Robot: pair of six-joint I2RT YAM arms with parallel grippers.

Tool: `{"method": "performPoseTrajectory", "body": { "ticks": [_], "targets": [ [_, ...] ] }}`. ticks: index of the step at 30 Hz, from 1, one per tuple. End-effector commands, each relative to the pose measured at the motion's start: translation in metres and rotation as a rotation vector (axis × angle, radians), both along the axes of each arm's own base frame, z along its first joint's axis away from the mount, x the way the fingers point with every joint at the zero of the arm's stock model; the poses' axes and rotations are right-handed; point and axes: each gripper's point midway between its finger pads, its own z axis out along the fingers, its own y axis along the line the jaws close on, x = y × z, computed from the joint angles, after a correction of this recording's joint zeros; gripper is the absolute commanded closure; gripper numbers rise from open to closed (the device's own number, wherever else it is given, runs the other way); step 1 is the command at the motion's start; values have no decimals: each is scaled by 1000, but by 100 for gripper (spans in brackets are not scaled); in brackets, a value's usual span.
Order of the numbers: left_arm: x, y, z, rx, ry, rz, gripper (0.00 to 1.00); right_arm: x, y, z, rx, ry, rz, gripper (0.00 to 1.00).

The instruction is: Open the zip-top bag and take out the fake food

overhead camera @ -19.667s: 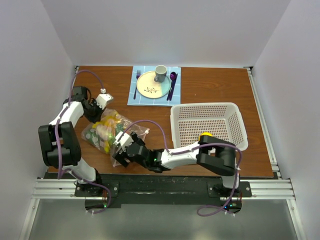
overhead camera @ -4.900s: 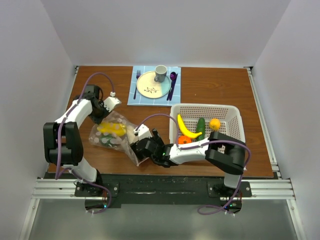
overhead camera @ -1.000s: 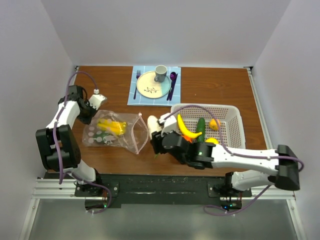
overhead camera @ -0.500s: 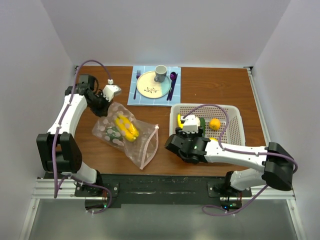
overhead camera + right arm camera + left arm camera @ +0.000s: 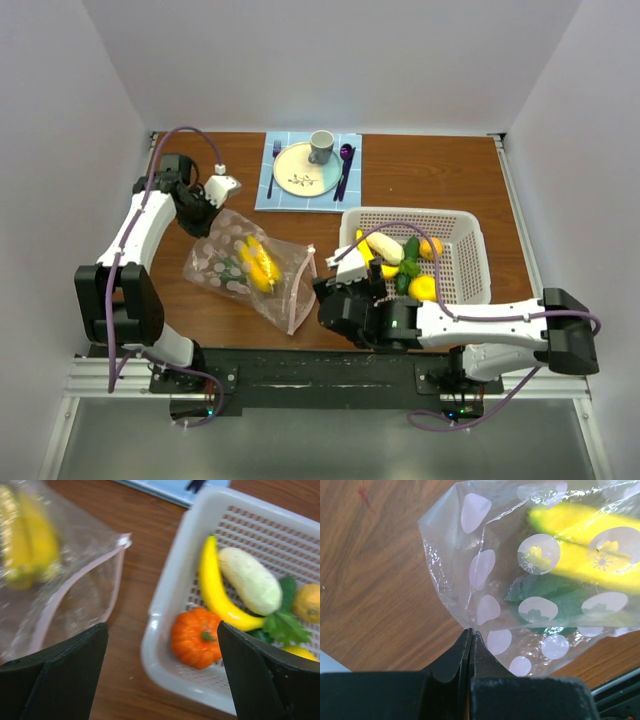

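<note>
The zip-top bag lies left of centre, its pink zipper mouth open toward the basket. Yellow fake food and a green piece are inside it. My left gripper is shut on the bag's far closed corner and holds it up. My right gripper is open and empty above the basket's near left corner, between the bag mouth and the basket. Banana, pale vegetable, orange pumpkin, cucumber, orange and lemon lie in the basket.
The white perforated basket stands at the right; its rim is just under my right gripper. A blue placemat with plate, cup and cutlery lies at the back. White walls enclose the table.
My right gripper moved left from over the basket to its near left corner, and the pale vegetable now lies in the basket. My left gripper still holds the bag corner, the bag barely shifted.
</note>
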Motion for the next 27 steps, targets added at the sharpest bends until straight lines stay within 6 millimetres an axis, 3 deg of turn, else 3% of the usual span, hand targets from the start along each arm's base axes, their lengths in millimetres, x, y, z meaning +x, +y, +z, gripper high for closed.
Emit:
{"method": "performPoseTrajectory", "body": {
  "ticks": [1,2,5,11,13,18,25,27],
  "targets": [
    [10,18,-18,89,-22,47,100,-15,47,-14,58,11,189,15],
    [13,19,-21,95,-30,47,100,-16,59,-15,91,9,217,17],
    [16,21,-29,116,-30,49,100,-20,82,-42,48,31,294,22],
    [17,18,-44,116,-8,60,100,-9,121,-67,-1,29,348,22],
    [16,5,-48,111,-2,31,100,-2,130,-68,14,38,361,22],
    [9,-4,-60,115,20,11,100,13,145,-64,52,35,376,20],
    [1,-13,-78,123,61,6,100,12,168,-78,82,81,435,16],
    [0,-9,-81,145,58,16,81,7,173,-83,103,107,459,12]
  ]
}}
